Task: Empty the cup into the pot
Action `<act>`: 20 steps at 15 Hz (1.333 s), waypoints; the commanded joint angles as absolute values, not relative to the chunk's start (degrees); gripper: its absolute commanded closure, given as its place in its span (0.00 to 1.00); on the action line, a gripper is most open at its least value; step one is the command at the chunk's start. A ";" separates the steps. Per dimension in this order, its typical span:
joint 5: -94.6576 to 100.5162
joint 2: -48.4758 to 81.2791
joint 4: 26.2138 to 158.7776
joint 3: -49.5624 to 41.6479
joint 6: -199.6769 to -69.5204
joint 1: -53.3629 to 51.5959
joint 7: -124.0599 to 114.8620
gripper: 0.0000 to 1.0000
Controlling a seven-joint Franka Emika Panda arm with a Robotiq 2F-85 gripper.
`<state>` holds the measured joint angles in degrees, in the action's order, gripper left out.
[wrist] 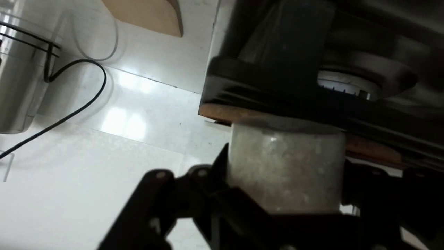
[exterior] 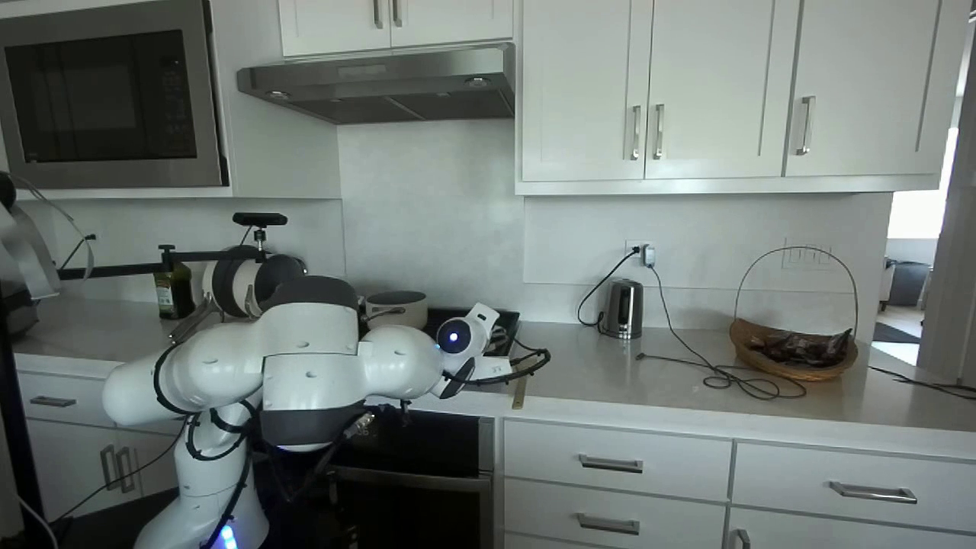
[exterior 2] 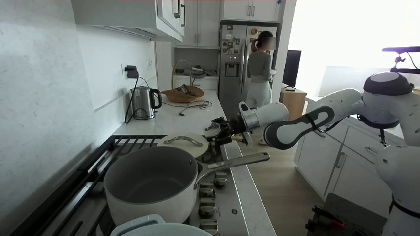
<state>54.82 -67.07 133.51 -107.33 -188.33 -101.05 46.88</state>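
Gripper (exterior 2: 216, 131) clamped on cup (wrist: 286, 170), jaws parted to its width

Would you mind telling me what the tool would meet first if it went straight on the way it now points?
Probably the pale lid on the stove, with the cup in the tool touching first; depth is unclear, so it may instead pass over toward the wall.
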 commanded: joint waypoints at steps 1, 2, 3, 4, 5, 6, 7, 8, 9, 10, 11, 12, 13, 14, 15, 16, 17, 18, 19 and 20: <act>53.92 -61.64 136.41 -106.41 -190.53 -100.27 44.59 0.62; 53.99 -61.46 136.93 -106.00 -190.63 -99.83 44.66 0.61; 54.05 -61.36 137.48 -105.50 -190.66 -99.38 44.70 0.59; 54.13 -61.44 137.99 -104.87 -190.62 -98.81 44.77 0.56; 54.10 -61.44 138.45 -104.28 -190.63 -98.31 44.76 0.58; 54.11 -61.39 138.96 -103.63 -190.58 -97.67 44.75 0.60; 54.10 -61.28 139.36 -103.13 -190.73 -97.18 44.76 0.59; 54.07 -61.11 139.78 -102.54 -190.73 -96.62 44.74 0.62; 54.04 -61.05 140.18 -102.08 -190.69 -96.11 44.74 0.64; 53.94 -60.56 140.48 -101.72 -190.90 -95.85 44.65 0.61; 53.81 -59.98 140.79 -101.39 -191.11 -95.63 44.52 0.62; 53.75 -59.52 141.16 -101.04 -191.26 -95.37 44.47 0.61; 53.63 -58.64 141.54 -100.75 -191.69 -95.31 44.31 0.63; 53.51 -57.88 141.82 -100.49 -192.04 -95.28 44.20 0.65; 53.35 -56.76 142.19 -100.31 -192.70 -95.36 44.06 0.62; 53.13 -55.51 142.65 -100.09 -193.64 -95.48 43.97 0.65; 52.91 -54.59 143.16 -99.80 -194.40 -95.48 43.99 0.68; 52.61 -53.52 143.71 -99.44 -195.14 -95.50 43.95 0.65; 52.16 -52.39 144.20 -99.01 -195.88 -95.55 43.95 0.59; 51.51 -51.19 144.69 -98.56 -196.71 -95.63 43.97 0.65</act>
<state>54.06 -58.96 142.41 -100.33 -192.82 -95.87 46.77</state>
